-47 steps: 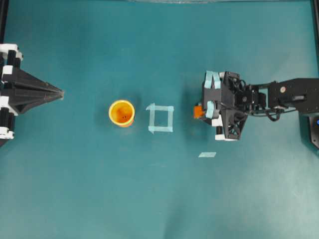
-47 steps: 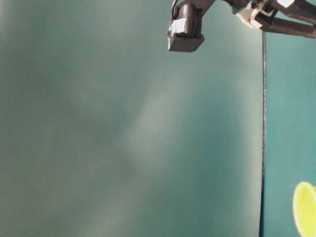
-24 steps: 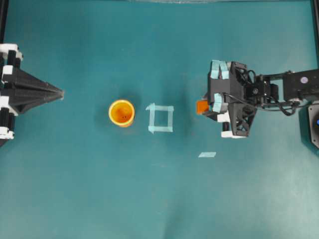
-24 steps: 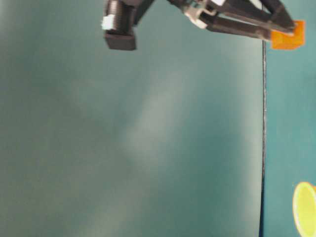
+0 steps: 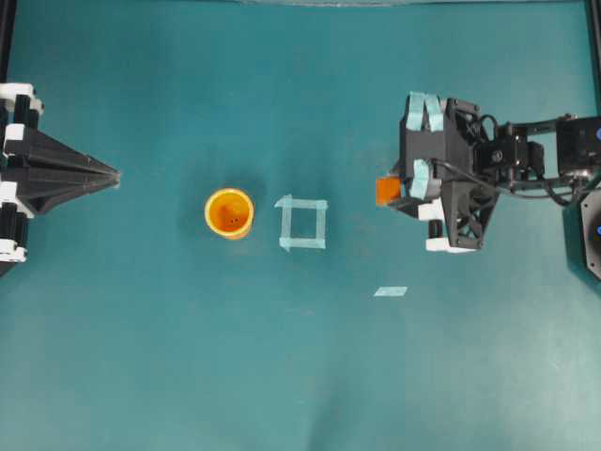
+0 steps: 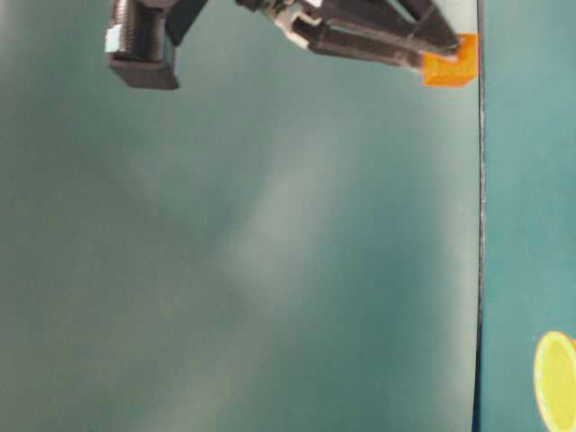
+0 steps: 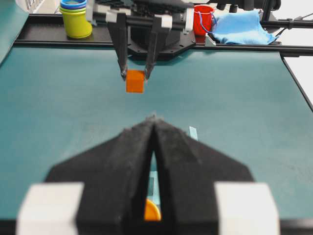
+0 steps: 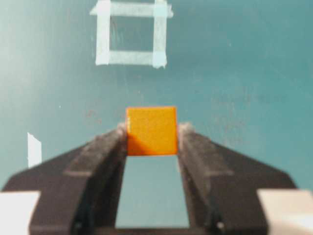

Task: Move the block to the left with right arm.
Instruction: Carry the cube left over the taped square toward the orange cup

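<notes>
The small orange block is pinched between the fingertips of my right gripper, which is shut on it and holds it lifted off the teal table. The same block fills the gap at the jaw tips in the right wrist view, and it hangs in the air in the table-level view as the block. From the left wrist view the block sits between the right arm's fingers across the table. My left gripper rests at the table's left edge, jaws closed and empty.
A yellow-orange cup stands left of a light blue tape square. A short tape strip lies below the right gripper. Beyond the far table edge sit stacked cups, a red cup and a blue cloth.
The right gripper has risen with the block held in it, lifting it off the table and drifting slightly right and up in the overhead view. The left arm has not moved.
</notes>
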